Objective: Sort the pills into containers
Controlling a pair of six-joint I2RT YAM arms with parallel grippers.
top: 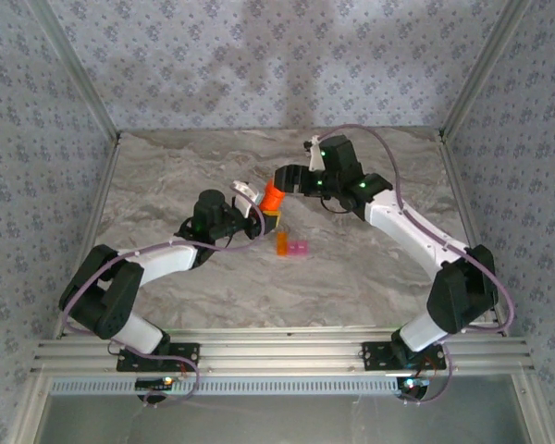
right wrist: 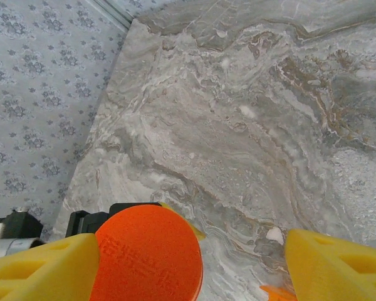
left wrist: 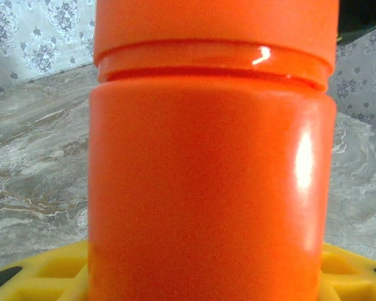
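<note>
An opaque orange bottle (top: 272,196) with its cap on stands tilted above the table, and my left gripper (top: 256,211) is shut on its body. In the left wrist view the bottle (left wrist: 207,175) looms close between my yellow fingers (left wrist: 37,276). My right gripper (top: 287,179) is open around the bottle's cap (right wrist: 147,254). One yellow finger (right wrist: 44,269) touches the cap and the other (right wrist: 335,266) stands well apart. The containers, a tiny orange box (top: 282,242) joined to a pink one (top: 299,249), lie on the table just in front of the bottle. The pills are hidden.
The marble table (top: 370,268) has patterned walls on three sides and a metal rail (top: 277,356) along the near edge. Both arms reach in towards the middle, left (top: 157,264) and right (top: 416,231).
</note>
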